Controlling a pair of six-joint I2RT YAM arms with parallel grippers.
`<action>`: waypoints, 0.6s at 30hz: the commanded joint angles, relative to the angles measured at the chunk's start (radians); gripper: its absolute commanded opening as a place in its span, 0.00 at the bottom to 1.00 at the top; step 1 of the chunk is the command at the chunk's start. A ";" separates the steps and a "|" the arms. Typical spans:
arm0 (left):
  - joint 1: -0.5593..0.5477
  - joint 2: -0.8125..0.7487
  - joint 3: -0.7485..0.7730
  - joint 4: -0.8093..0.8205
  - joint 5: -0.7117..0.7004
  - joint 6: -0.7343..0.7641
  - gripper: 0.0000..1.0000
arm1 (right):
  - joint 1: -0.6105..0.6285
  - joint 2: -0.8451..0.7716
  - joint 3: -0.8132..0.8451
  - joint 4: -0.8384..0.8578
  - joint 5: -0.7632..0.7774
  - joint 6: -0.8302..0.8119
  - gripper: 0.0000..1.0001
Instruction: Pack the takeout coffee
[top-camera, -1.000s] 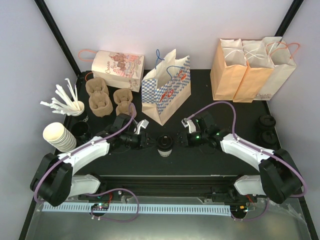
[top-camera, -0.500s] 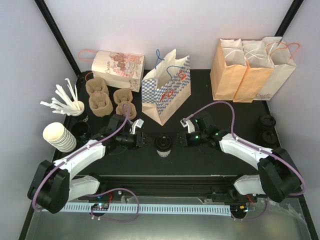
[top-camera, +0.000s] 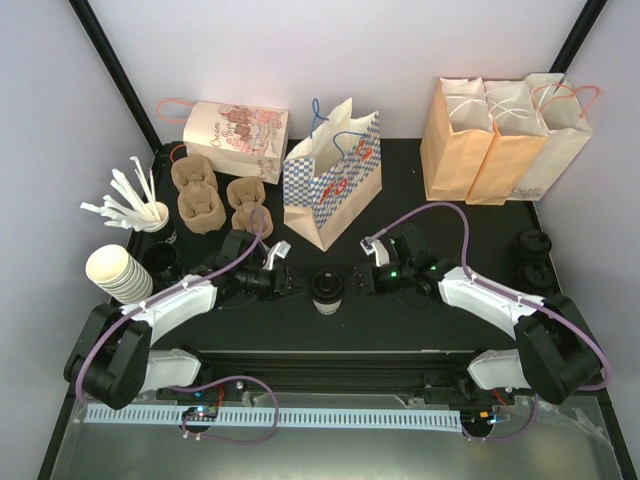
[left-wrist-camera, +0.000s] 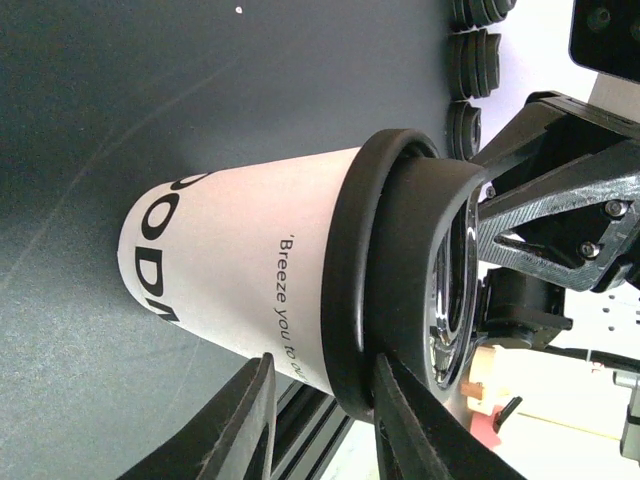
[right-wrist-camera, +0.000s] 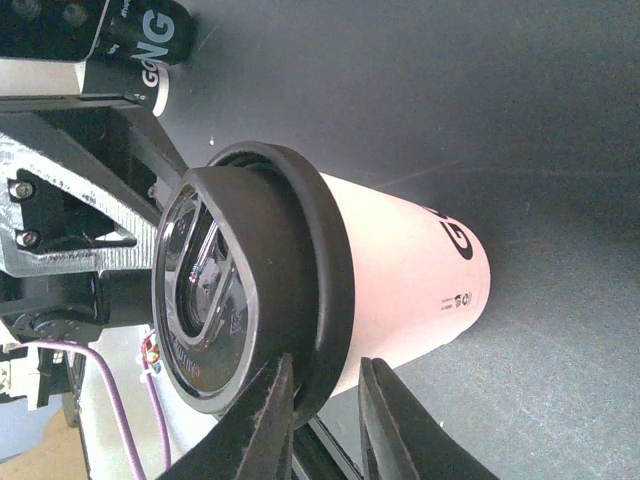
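Lidded coffee cup (top-camera: 327, 291) upright, left end effector (top-camera: 296, 287) beside, right end effector (top-camera: 358, 281) opposite

The black table (top-camera: 440, 210) stood inside a booth of plain pale walls (top-camera: 300, 50) — lit evenly, faintly lilac. Two black corner posts (top-camera: 115, 70) slanted up from its far corners. Along the near edge ran a black rail (top-camera: 340, 365), and below it a white slotted cable duct (top-camera: 330, 418) lay on grey metal flooring (top-camera: 330, 455).
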 joint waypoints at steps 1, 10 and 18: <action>-0.003 0.032 0.014 0.041 0.026 0.022 0.30 | 0.013 0.020 -0.002 -0.031 -0.003 -0.023 0.22; -0.005 0.123 -0.007 -0.026 -0.061 0.098 0.22 | 0.018 0.050 -0.053 -0.014 0.025 -0.033 0.22; -0.020 0.203 -0.066 0.014 -0.104 0.113 0.21 | 0.024 0.106 -0.142 0.066 0.036 -0.025 0.22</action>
